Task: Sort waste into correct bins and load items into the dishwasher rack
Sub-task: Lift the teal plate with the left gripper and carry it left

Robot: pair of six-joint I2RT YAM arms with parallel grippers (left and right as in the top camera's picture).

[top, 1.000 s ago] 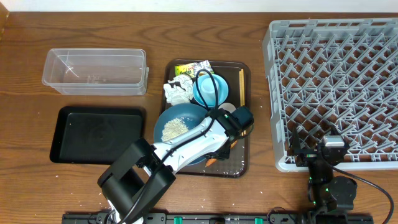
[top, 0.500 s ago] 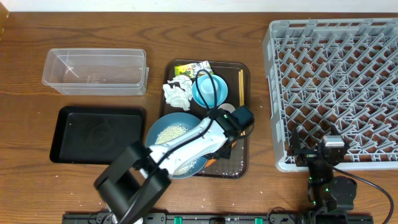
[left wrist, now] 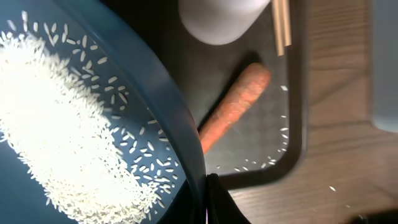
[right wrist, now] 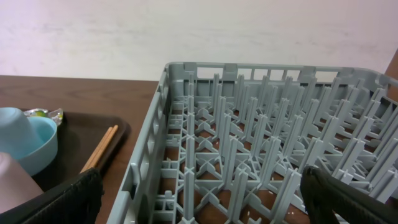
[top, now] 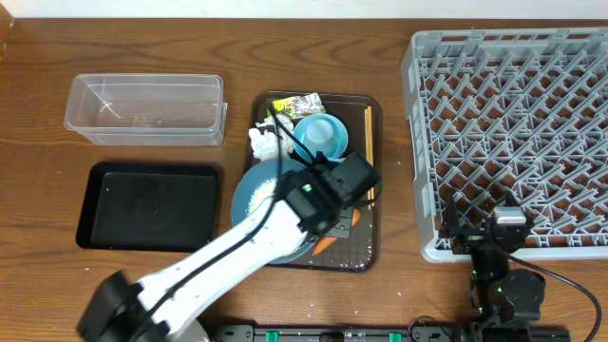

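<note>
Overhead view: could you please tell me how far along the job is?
Done: nothing; the dishwasher rack, black tray and clear tub hold nothing. In hand: the left tool shut on the dark blue bowl, rice inside. Left: carrot, tissue, wrapper, light blue bowl, white cup, chopsticks on the brown tray.

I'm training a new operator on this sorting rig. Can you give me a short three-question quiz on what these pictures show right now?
1. Where does the carrot lie?
2. The left pincer is shut on: A the carrot, B the rim of the bowl, C the chopsticks.
3. True or false: the right pincer is open.

Key: 1 on the brown tray; 2 B; 3 true.
</note>
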